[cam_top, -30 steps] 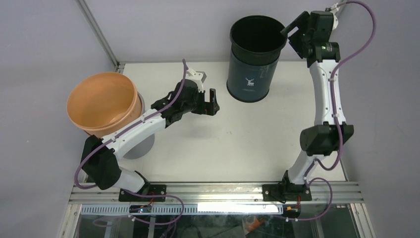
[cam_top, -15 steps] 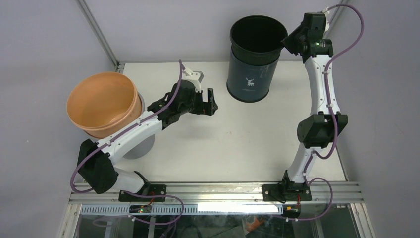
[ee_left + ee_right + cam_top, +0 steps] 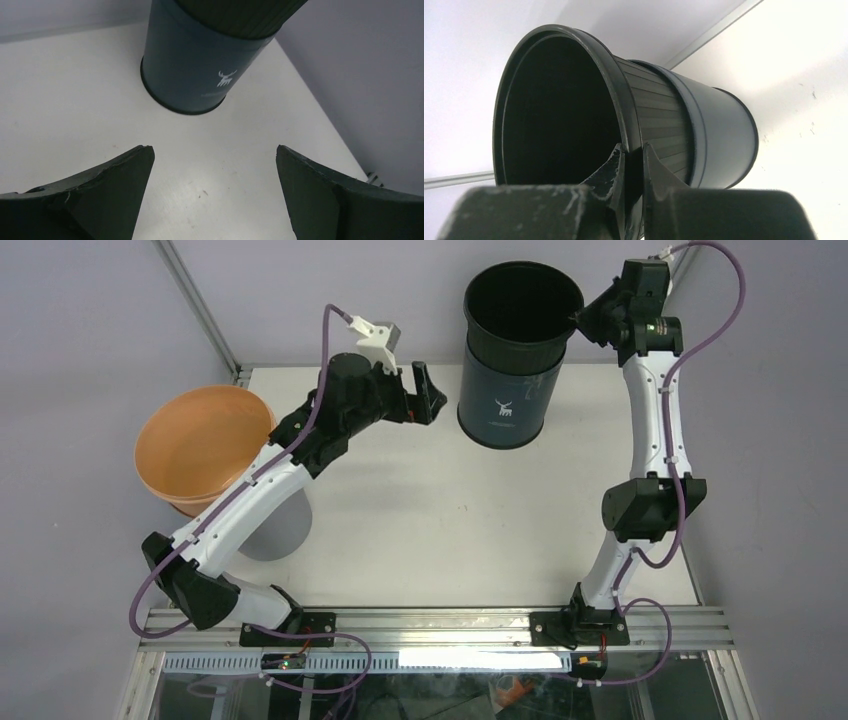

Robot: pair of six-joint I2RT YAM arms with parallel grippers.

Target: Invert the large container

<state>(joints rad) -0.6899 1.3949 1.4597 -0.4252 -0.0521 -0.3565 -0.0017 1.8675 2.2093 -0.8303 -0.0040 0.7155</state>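
Large container (image 3: 505,380) stands upright at the far edge of your worktop (image 3: 450,520); your right tool (image 3: 633,165) is clamped on its right rim, your left tool (image 3: 214,150) spread apart near its left.

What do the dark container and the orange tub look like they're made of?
The dark container is likely moulded plastic, matte dark blue with a printed white deer logo. The separate black container nested in it is finely ribbed, and the rim looks thin where the right tool pinches it. The orange tub is probably plastic too: smooth, soft sheen, thin-walled, uniform colour.
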